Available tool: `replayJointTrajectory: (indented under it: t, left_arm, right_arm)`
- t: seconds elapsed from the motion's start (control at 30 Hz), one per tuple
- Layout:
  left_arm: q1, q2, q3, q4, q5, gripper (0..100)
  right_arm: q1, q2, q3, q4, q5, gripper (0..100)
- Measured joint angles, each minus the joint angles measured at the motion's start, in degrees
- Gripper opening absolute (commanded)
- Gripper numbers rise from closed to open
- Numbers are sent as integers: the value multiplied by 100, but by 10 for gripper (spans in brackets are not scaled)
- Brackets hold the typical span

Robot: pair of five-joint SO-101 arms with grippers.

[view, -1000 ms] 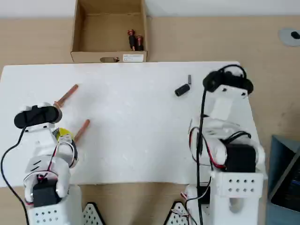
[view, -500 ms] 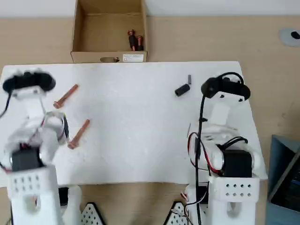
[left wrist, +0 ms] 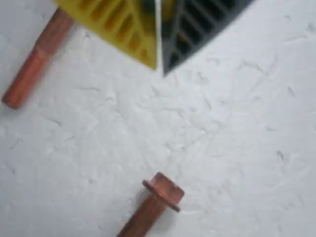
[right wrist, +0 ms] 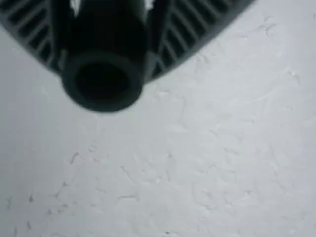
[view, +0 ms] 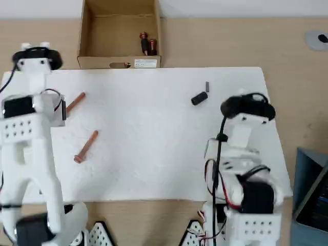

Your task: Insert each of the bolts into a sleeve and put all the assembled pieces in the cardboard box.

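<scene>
My left gripper: fingers together, tips meeting, nothing between them; it hangs over the white sheet; one bolt lies just beside the yellow finger, the other bolt apart. My right gripper: clamped on a black sleeve. A second sleeve lies on the sheet; the cardboard box holds two assembled pieces.

Copper bolts, black sleeve, white mat, brown box
</scene>
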Motion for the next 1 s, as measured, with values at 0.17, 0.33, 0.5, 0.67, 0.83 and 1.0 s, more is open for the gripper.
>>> replayJointTrajectory:
  t: [0.17, 0.33, 0.5, 0.67, 0.83, 1.0]
  left_arm:
    - [0, 1169, -1020, 651, -316, 71]
    - [0, 2470, -2409, 1468, -730, 71]
    - [0, 3657, -3877, 2057, -1442, 72]
    - [0, 4457, -5055, 2374, -2119, 83]
    - [0, 4844, -5380, 2409, -2690, 133]
    - [0, 5037, -5451, 2409, -3209, 133]
  right_arm:
    - [0, -958, 422, 0, 290, 9]
    - [0, -1644, 712, 62, 396, 9]
    - [0, -1846, 730, 62, 396, 9]
    - [0, -1890, 730, 62, 396, 9]
    - [0, -1890, 730, 62, 396, 9]
    - [0, -1890, 730, 62, 396, 9]
